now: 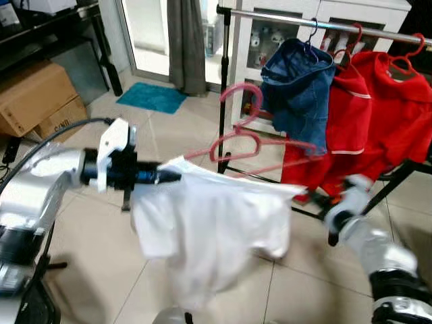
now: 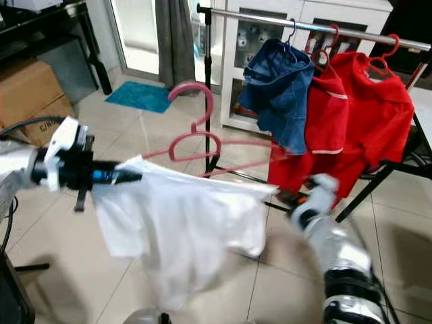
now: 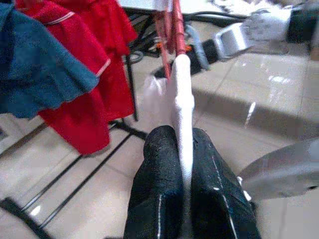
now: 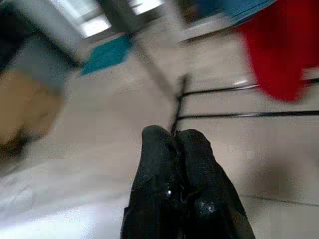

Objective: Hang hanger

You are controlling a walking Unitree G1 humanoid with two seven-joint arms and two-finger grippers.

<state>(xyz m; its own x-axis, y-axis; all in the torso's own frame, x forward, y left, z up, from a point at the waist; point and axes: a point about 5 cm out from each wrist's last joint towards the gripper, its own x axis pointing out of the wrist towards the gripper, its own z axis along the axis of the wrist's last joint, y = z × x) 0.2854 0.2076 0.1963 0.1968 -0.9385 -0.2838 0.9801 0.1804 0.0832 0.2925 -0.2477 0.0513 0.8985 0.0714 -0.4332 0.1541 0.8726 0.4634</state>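
A white shirt (image 1: 209,223) hangs from my left gripper, and outside it is the right arm of a pink hanger (image 1: 236,138), whose hook (image 1: 241,93) points up in front of the clothes rail (image 1: 324,25). My left gripper (image 1: 169,177) is shut on the shirt's shoulder at the hanger's end, holding it out level. In the left wrist view the white cloth (image 3: 183,99) is pinched between the black fingers (image 3: 159,169). My right gripper (image 4: 174,144) is shut with nothing in it and hangs low beside the shirt's far edge, blurred. On the rail hang a blue denim garment (image 1: 297,88) and two red shirts (image 1: 381,115).
The rack's black upright pole (image 1: 223,88) and floor bars (image 1: 270,177) stand just behind the hanger. Cardboard boxes (image 1: 37,98) sit at the left, with a teal mat (image 1: 152,98) and a grey curtain (image 1: 185,40) beyond. A white cabinet (image 1: 283,40) stands behind the rack.
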